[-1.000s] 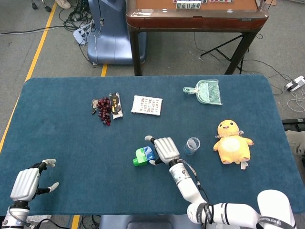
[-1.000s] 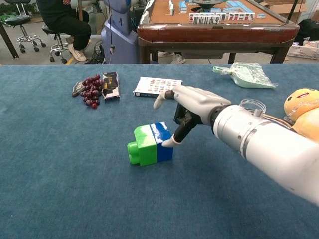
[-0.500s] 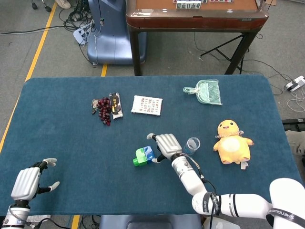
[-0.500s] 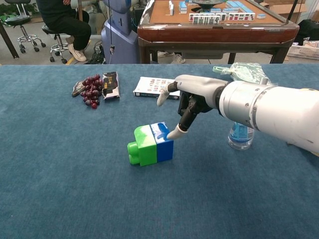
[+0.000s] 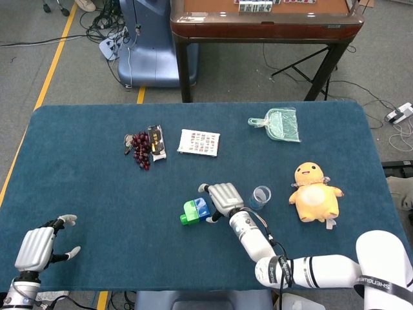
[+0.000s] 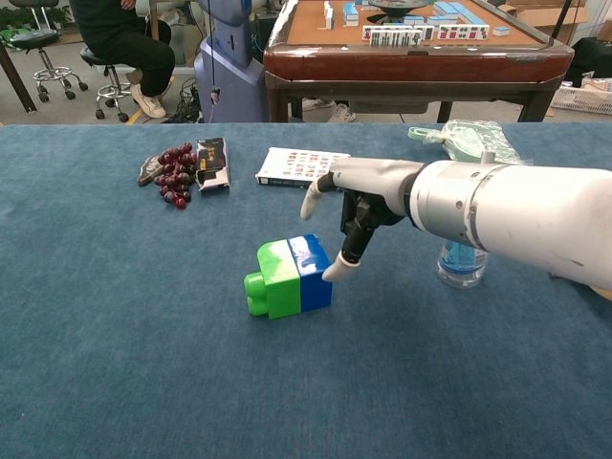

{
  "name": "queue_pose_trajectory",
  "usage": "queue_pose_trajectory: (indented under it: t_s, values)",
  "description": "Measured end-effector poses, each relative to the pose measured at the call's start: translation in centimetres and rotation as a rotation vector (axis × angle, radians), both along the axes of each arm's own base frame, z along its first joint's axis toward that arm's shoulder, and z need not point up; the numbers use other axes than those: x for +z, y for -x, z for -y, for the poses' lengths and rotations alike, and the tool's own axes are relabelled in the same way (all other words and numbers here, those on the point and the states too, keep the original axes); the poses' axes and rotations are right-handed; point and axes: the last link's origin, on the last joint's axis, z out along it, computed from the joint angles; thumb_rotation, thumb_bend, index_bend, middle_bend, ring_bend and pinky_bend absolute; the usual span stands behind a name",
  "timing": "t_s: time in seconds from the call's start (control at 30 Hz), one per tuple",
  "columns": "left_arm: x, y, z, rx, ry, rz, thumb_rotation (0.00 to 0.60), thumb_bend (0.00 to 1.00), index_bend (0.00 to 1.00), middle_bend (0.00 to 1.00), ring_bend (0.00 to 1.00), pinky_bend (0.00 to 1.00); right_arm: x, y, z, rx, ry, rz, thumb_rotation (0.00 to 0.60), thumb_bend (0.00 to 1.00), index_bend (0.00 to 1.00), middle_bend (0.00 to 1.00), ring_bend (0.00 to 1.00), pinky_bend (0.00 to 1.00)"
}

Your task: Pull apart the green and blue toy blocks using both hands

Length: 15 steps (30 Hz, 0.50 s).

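The green and blue toy blocks (image 6: 288,276) lay joined on the table (image 5: 77,181). A fingertip of the empty, spread right hand (image 6: 359,206) touched the blue side. The left hand (image 5: 39,247) was held open near the table's corner.

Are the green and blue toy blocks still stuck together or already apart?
Stuck together. The green block and blue block sit flush, forming one piece on the table; the right robot hand holds neither.
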Motion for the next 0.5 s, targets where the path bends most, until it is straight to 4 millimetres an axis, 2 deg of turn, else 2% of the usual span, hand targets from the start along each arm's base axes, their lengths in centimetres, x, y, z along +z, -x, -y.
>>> queue_pose_trajectory:
  t_s: [0.5]
  values:
    - [-0.2,0.2,0.2,0.008,0.011,0.001,0.6,0.16,0.34,0.35,0.36,0.44,-1.4,-0.2,0.0,0.002,-0.007,-0.023,0.6,0.0,0.27,1.0,0.99,1.0]
